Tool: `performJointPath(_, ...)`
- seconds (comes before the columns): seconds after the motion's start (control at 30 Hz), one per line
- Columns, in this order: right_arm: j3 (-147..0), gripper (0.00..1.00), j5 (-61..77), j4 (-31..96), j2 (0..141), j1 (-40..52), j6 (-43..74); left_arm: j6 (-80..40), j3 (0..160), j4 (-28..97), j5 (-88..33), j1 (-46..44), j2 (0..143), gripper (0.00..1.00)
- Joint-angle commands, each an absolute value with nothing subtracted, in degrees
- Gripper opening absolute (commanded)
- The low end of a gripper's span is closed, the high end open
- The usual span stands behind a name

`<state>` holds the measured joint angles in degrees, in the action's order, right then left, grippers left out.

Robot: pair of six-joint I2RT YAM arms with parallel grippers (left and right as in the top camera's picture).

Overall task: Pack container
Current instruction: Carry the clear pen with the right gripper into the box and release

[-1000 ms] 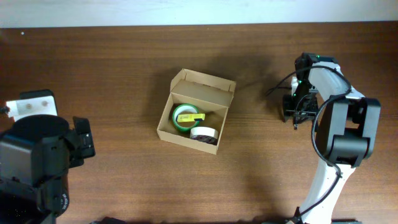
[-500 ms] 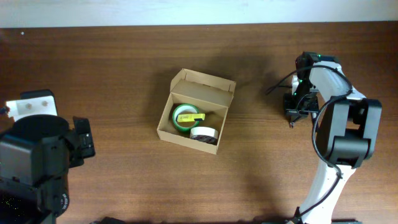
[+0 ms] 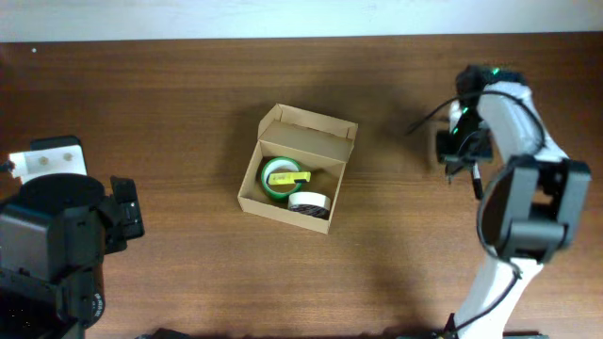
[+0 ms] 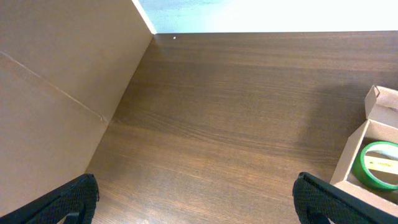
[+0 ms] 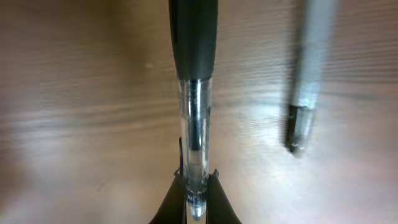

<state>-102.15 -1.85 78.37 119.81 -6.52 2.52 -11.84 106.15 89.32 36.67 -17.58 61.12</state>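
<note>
Table (image 3: pixel 170 113): dark wood, carries everything.

Right arm (image 3: pixel 513 188): stands at the right, well apart from the container. The right claw (image 5: pixel 197 200) is fully closed on a clear ballpoint pen (image 5: pixel 196 137), pinched near one end. A second pen lies on the table beside it; the held pen hangs clear of the table, probably for carriage to the box.

Left claw (image 4: pixel 199 202): near left, spread wide, holding nothing, apparently parked out of the way.

Container (image 3: pixel 309 141): mid-table, flap lid raised so goods can go in. Inside lie a green tape roll (image 3: pixel 268 185) with a yellow tool lying across it and, just beside it on the near right, a white tape roll (image 3: pixel 297 201).
</note>
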Motion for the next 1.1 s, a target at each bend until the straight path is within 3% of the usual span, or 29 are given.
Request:
performJointPath(0.0,-111.55,0.04,-1.96,81.38,107.68,-4.21,1.89,-12.58,105.78,89.12,36.88,-17.34,61.21,0.99)
performJointPath(0.23,-124.73,0.04,-2.15,86.5,97.91,8.12,0.8,-12.58,105.78,88.73,36.88,-17.34,61.21,1.0)
performJointPath(0.63,-124.27,0.04,2.28,90.67,99.53,42.96,-6.5,-12.58,105.78,88.68,36.88,-17.34,61.04,0.99)
performJointPath(0.8,-122.85,0.04,8.69,92.01,106.43,47.9,-11.38,-12.58,105.78,88.75,36.88,-17.34,61.04,1.0)
performJointPath(1.07,-122.76,0.04,21.76,96.12,117.27,45.87,-25.65,-12.58,105.78,88.77,36.88,-17.34,60.64,1.0)
